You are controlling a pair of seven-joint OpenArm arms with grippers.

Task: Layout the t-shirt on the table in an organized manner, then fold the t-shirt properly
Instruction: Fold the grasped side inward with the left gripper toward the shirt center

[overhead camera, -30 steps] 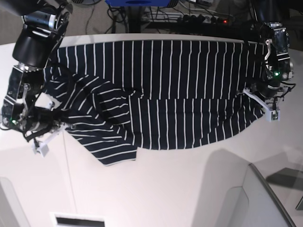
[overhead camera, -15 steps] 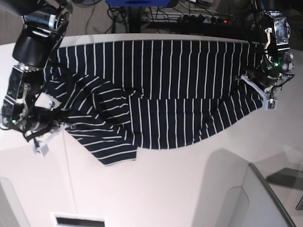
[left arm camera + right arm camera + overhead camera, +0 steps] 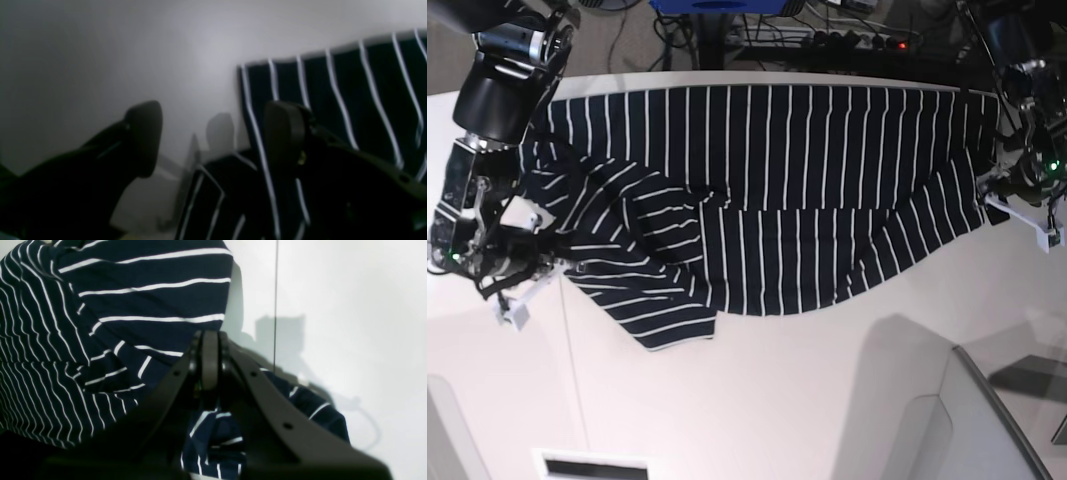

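The t-shirt (image 3: 767,200) is soft, matt cloth, dark navy with thin white stripes, and wrinkles into limp folds beside the right tool (image 3: 210,356). The worktop (image 3: 777,400) under it is smooth, matt white with a thin seam line. Both tools, the left tool (image 3: 213,140) included, have fingers (image 3: 143,136) of dull dark plastic.
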